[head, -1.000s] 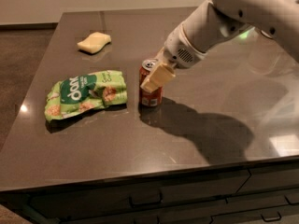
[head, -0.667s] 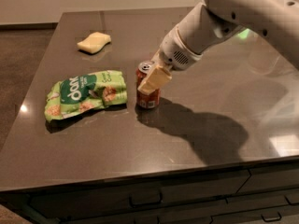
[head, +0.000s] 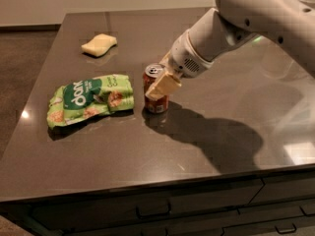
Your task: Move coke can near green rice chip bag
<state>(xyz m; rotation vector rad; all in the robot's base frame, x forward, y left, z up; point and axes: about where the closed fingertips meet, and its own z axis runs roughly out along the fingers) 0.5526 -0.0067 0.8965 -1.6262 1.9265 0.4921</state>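
Note:
The coke can (head: 154, 101) is red-orange with a silver top and stands upright on the dark table (head: 206, 132), just right of the green rice chip bag (head: 90, 98). The bag lies flat, its right end a short gap from the can. My gripper (head: 162, 84) comes in from the upper right on a white arm, and its tan fingers (head: 164, 86) are open at the can's upper half.
A pale yellow sponge (head: 99, 44) lies at the back left of the table. The table's front edge runs above dark drawers (head: 157, 210). The floor drops off to the left.
The gripper and the can have slid left together toward the bag. The gap between can and bag has narrowed.

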